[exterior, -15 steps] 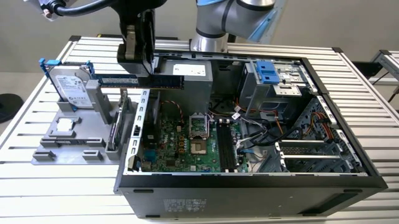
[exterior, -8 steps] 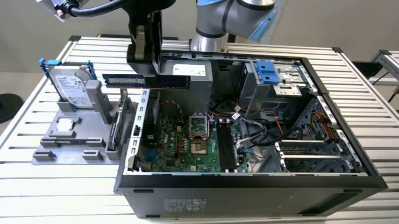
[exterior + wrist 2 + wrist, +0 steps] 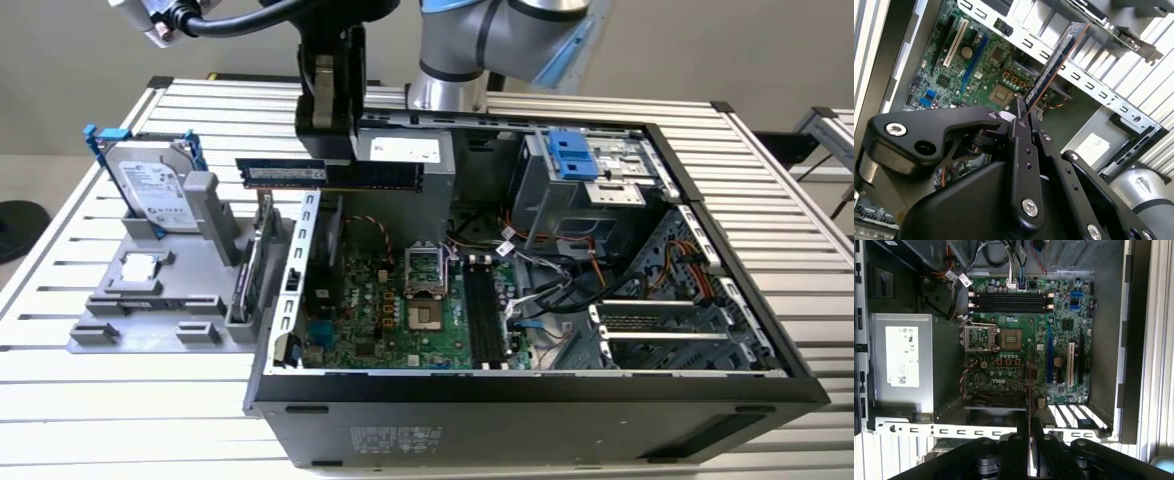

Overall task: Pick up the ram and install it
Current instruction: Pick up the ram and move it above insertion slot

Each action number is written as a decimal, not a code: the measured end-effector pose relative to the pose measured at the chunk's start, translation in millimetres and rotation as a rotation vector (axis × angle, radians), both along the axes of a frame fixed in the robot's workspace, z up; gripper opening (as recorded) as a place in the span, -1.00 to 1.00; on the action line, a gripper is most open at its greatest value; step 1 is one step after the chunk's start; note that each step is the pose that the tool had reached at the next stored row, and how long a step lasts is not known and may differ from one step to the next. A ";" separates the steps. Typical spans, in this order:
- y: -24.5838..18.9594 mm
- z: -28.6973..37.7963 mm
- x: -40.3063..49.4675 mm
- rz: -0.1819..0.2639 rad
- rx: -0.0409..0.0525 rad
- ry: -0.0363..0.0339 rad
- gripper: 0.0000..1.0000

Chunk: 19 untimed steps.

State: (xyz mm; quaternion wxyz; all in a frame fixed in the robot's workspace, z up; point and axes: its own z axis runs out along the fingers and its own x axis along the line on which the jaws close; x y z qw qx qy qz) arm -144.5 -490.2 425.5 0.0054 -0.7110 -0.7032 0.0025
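I have the claw (image 3: 328, 150) closed tight on the ram (image 3: 330, 175), gripping it on its upper long edge near the middle, so the stick hangs level beneath the fingers with its bluish-white sticker facing the exterior camera. In that exterior view the ram is in the air above the open computer case (image 3: 534, 385). It sits over the wall on the exterior view's left, just in front of the power supply (image 3: 400, 150), and is clear of everything below it. In the second wrist view the two black fingers (image 3: 1021, 150) meet on the ram (image 3: 1056, 65), which runs away from the camera with its gold contact edge showing. The green motherboard (image 3: 979, 60) lies behind it. In the first wrist view I see the ram (image 3: 1030, 385) edge-on as a thin dark line rising from the claw (image 3: 1030, 426). There it stands over the near part of the motherboard, well apart from the row of dark memory slots (image 3: 1009, 301) at the board's far side. The case rests on a slatted metal desk (image 3: 107, 380). At the exterior view's left, a hard drive in a blue frame (image 3: 144, 185) stands upright in a grey holder (image 3: 147, 320).
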 end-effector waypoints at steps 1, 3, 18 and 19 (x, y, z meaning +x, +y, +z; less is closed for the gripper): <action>0.0 0.0 1.4 0.000 0.0001 0.0000 -1.00; 0.0 0.0 4.3 0.000 0.0000 0.0000 -1.00; 0.0 0.0 24.7 0.000 0.0000 0.0000 -1.00; 0.0 0.0 26.3 0.000 0.0000 0.0001 -1.00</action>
